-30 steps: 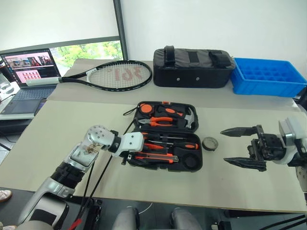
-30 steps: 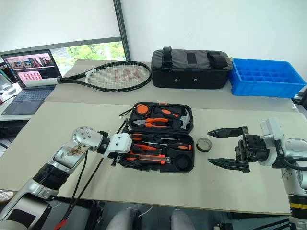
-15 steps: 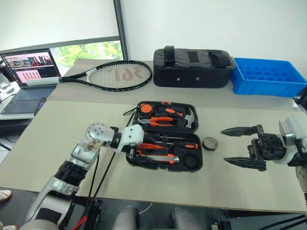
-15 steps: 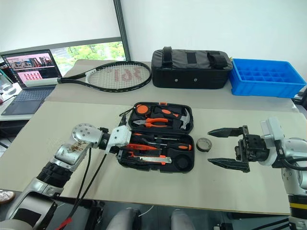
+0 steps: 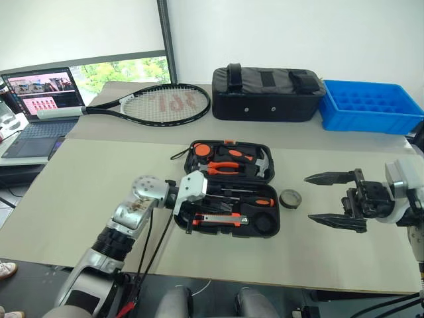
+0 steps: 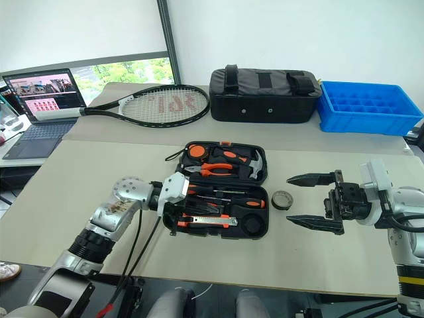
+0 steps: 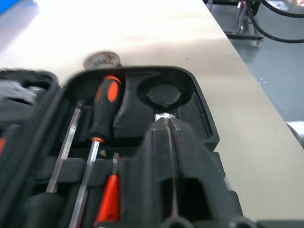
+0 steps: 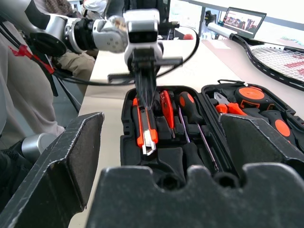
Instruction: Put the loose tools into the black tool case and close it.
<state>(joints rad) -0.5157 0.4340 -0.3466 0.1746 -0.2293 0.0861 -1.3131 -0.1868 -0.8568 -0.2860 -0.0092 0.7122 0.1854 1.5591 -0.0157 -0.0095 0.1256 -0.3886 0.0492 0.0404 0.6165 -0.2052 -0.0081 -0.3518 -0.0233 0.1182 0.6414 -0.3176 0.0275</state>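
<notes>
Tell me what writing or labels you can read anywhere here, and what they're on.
None reads clearly.
Tennis racket: red marking on the strings, too blurred to read.
Laptop: its screen shows pictures and text, too small to read.
Black tool case: no legible label.

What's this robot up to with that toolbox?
It is packing tools into the open black tool case on the table. Its left gripper, jaws shut, is over the near half of the case, just above the orange utility knife lying in its slot. The right gripper waits beside the case with jaws wide open. A small tape roll sits loose on the table, and the case's round slot is empty.
</notes>
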